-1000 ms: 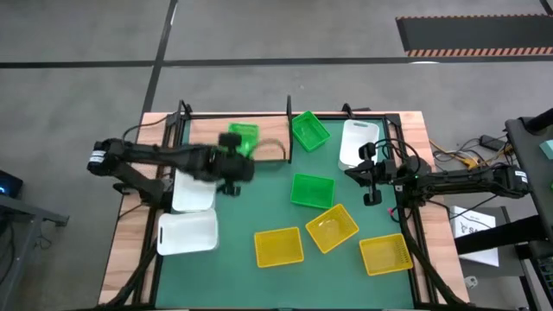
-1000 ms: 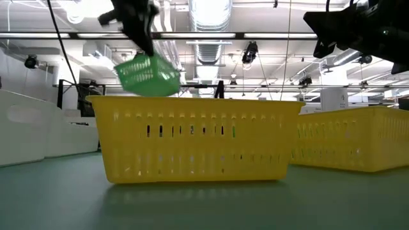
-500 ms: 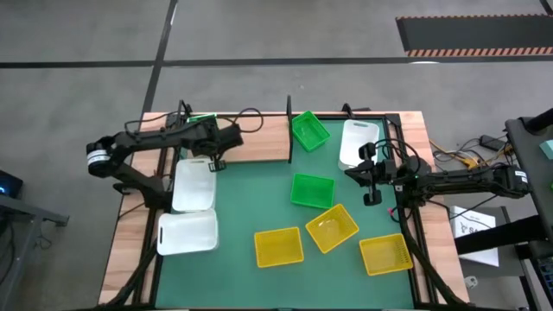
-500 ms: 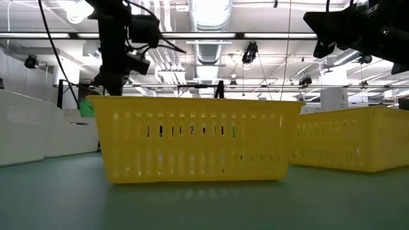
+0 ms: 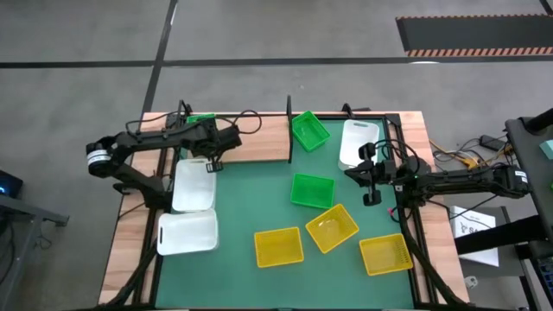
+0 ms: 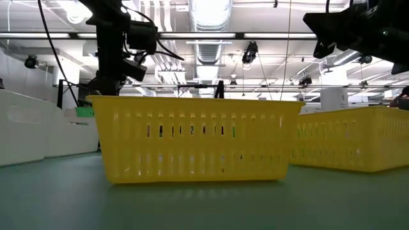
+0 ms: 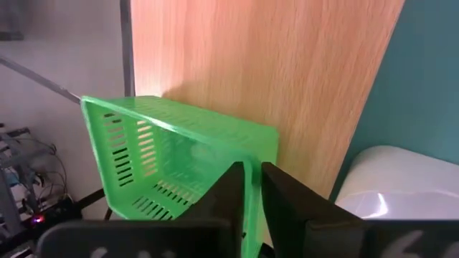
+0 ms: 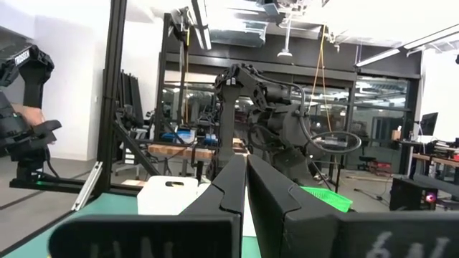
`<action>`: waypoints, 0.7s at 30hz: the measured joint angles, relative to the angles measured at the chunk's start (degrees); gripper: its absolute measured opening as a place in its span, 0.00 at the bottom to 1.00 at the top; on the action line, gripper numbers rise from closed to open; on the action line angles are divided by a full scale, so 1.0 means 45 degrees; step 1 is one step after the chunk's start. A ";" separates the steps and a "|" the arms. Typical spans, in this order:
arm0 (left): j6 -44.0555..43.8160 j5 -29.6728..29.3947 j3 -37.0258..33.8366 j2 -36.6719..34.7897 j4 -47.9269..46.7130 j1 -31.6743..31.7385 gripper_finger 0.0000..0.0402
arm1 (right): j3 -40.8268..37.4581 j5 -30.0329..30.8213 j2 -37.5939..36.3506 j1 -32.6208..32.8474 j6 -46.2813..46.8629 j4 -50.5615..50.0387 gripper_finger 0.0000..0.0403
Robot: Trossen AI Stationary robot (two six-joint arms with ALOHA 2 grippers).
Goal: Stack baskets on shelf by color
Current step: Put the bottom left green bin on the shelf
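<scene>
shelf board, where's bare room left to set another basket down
The light-brown wooden shelf board is bare in the stretch between the bright green perforated basket gripped by the left gripper and the black centre post. Right of that post is the green table top, with a green basket and a white basket.

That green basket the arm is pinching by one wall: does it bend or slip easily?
Probably light: the left tool holds the green basket by one thin wall. It looks fairly stiff, since the rim stays straight. Smooth plastic may slip, and held by one side it hangs tilted over the shelf.
</scene>
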 joint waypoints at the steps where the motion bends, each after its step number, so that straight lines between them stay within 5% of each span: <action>1: 0.0000 0.0002 -0.0032 0.0000 0.0000 0.0000 0.11 | 0.0000 0.0000 0.0000 0.0003 -0.0004 -0.0015 0.02; 12: -0.0358 0.0021 0.0935 -0.0002 -0.1753 -0.0097 0.21 | 0.0000 0.0005 0.0000 0.0003 -0.0004 -0.0011 0.02; 21: -0.0078 0.0763 0.1832 0.0103 0.2859 0.0381 0.19 | 0.0000 0.0107 0.0000 -0.0002 -0.0217 -0.0015 0.02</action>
